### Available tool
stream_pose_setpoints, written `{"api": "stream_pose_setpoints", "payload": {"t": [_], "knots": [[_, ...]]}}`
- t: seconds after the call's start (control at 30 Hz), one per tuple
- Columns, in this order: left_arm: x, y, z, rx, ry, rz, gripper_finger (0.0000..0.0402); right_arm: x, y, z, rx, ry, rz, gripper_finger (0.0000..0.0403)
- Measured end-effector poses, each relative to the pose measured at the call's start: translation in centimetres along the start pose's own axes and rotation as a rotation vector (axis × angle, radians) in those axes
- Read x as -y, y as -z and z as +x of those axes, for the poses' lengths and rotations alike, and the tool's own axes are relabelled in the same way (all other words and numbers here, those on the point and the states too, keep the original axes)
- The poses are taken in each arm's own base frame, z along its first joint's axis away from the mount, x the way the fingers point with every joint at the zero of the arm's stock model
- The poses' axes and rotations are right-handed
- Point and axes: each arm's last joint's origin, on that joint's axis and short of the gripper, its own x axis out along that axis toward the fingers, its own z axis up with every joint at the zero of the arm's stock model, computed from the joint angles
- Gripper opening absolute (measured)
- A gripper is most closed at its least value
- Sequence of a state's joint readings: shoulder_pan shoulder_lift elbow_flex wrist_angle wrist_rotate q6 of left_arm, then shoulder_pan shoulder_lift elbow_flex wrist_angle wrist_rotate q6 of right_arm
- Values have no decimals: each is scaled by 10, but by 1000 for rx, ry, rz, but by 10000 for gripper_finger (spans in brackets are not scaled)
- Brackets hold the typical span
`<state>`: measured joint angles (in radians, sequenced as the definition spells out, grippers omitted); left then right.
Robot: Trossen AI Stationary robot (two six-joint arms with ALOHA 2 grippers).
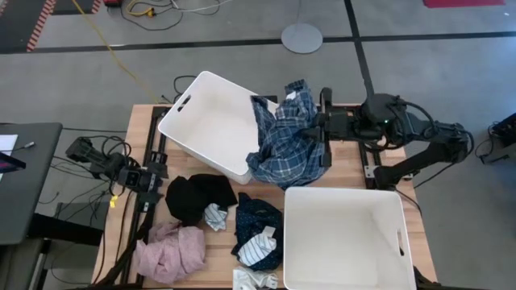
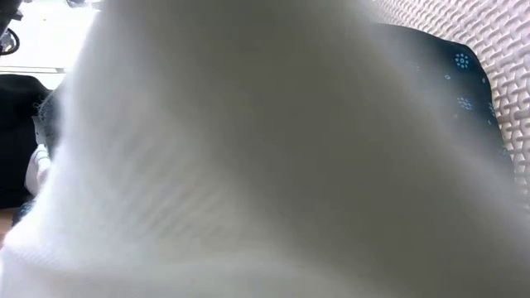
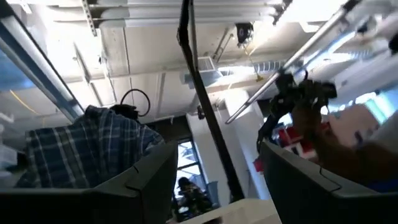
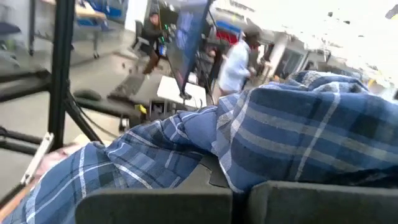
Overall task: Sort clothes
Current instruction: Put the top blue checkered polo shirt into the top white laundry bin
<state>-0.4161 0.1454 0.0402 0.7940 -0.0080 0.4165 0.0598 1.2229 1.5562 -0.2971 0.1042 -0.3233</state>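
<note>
The blue plaid shirt point(image 1: 286, 137) hangs bunched between the two white bins, with my right gripper point(image 1: 317, 122) shut on it; the right wrist view shows the shirt point(image 4: 261, 137) draped over that gripper point(image 4: 239, 196). On the table's near left lie a black garment point(image 1: 197, 197), a pink garment point(image 1: 169, 251), a navy dotted garment point(image 1: 260, 219) and small socks point(image 1: 215, 216). My left gripper point(image 1: 155, 176) stands open at the left edge, tipped upward with nothing between its fingers point(image 3: 143, 186). My right gripper holds the plaid shirt by a bunched upper part point(image 4: 249, 168), coming at it level from the table's right side. The cloth covers the fingertips, so the number of layers cannot be told. The shirt hangs below; its lower end point(image 1: 274, 173) rests on the table.
A tilted white bin point(image 1: 205, 121) stands at the far left, the shirt's edge against its right corner. A second white bin point(image 1: 347, 238) stands at the near right. A striped sock point(image 1: 258, 246) lies on the navy garment. White cloth point(image 2: 248, 165) fills the low view.
</note>
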Motion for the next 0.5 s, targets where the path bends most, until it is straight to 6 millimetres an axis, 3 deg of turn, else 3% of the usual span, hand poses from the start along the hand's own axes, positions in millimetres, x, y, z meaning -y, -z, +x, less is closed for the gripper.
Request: {"api": "stream_pose_setpoints", "payload": {"t": [0.13,0.23,0.5], "knots": [[-12,-8,10,-72,-223,33,222,5,-3,4,70,-17,4,0],[-18,-7,26,-169,-259,93,222,6,-3,9,96,-20,4,0],[-37,18,100,-450,-264,245,267,4,1,16,82,-28,2,0]]}}
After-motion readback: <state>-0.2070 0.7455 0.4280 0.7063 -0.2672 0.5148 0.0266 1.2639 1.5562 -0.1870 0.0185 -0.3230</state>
